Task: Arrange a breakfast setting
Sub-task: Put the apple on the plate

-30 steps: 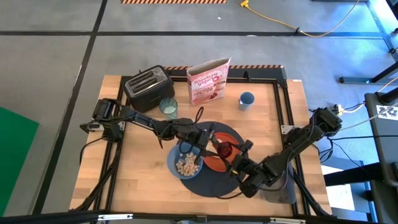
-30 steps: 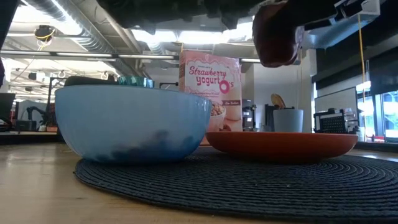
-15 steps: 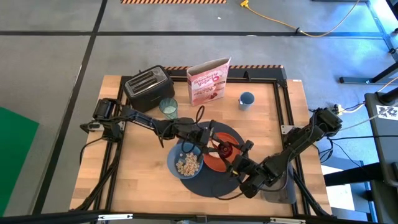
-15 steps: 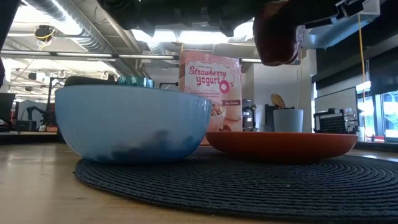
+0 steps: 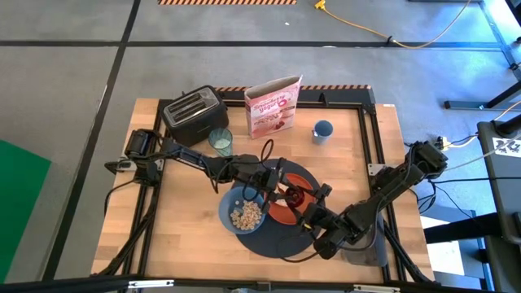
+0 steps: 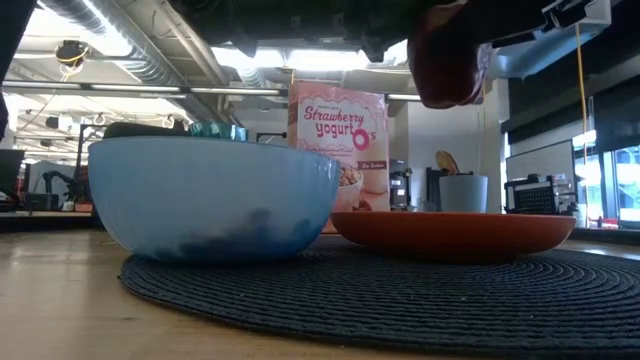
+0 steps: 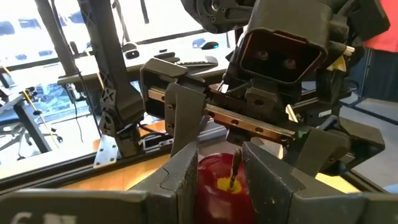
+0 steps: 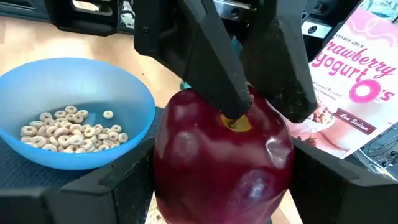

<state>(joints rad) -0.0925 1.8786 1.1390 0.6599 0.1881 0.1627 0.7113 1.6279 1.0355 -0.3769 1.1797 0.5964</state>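
Hanging above the orange plate (image 5: pixel 286 213), the small red apple (image 8: pixel 224 155) is gripped at its sides by the right gripper (image 8: pixel 217 186), whose fingers are closed against it; the left gripper (image 7: pixel 219 177) is seen closing around the apple's stem (image 7: pixel 234 169), its fingers still apart, so a handover or joint hold is judged to be under way.

Roughly half the setting is judged laid: the blue bowl (image 5: pixel 243 213), filled with cereal rings (image 8: pixel 74 129), is set on the dark-grey mat (image 5: pixel 281 241) just beside the plate; the apple is not yet put down; the pale-green glass (image 5: pixel 220 142) is left off the mat near the toaster (image 5: pixel 194 113); no toast slice or spoon can be made out.

Counted: one mat, one bowl, one plate, one apple, one glass, one toaster, one cereal box (image 5: pixel 273 106), one blue mug (image 5: pixel 322 130); two grippers are engaged on the single fruit.
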